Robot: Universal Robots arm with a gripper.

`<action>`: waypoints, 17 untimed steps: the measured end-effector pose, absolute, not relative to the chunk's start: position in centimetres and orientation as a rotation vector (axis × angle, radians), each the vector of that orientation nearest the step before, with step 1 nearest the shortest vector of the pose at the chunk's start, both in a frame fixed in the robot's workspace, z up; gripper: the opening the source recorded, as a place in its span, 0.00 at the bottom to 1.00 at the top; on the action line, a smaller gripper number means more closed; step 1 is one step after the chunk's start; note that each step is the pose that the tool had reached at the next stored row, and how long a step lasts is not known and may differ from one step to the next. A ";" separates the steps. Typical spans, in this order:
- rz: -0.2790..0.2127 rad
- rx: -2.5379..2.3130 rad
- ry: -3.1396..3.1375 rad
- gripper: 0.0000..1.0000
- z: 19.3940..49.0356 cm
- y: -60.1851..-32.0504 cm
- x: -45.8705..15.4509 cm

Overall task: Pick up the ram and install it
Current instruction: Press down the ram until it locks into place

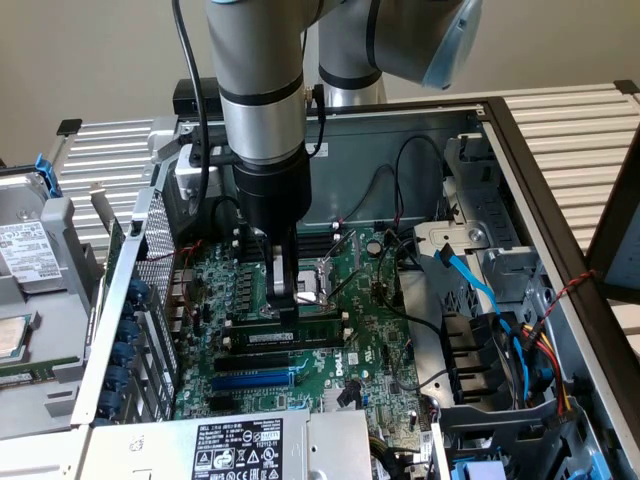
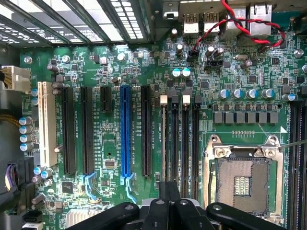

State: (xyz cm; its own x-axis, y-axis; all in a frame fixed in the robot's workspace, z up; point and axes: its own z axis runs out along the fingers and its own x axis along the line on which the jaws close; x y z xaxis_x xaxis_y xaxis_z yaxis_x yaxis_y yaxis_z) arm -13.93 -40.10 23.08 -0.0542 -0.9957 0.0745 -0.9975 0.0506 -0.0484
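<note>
The black two-fingered pincer (image 1: 285, 300) stands closed, holding nothing, its tip just above the long dark ram stick (image 1: 290, 338) seated in a memory slot on the green motherboard (image 1: 375, 340), likely to seat it.

I see a plain beige wall (image 1: 90, 50) behind the bench. The work surface is a white slatted table (image 1: 570, 110), its ribs running across at the back on both sides of the exterior view. A dark frame bar (image 1: 620, 190) leans in at that view's right edge. Light is even and soft.
</note>
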 end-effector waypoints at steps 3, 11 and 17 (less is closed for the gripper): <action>0.135 2.146 -2.262 0.11 23.0 -40.1 -13.9; 0.135 2.146 -2.261 0.11 22.9 -40.1 -13.9; 0.135 2.146 -2.262 0.11 22.9 -40.1 -13.9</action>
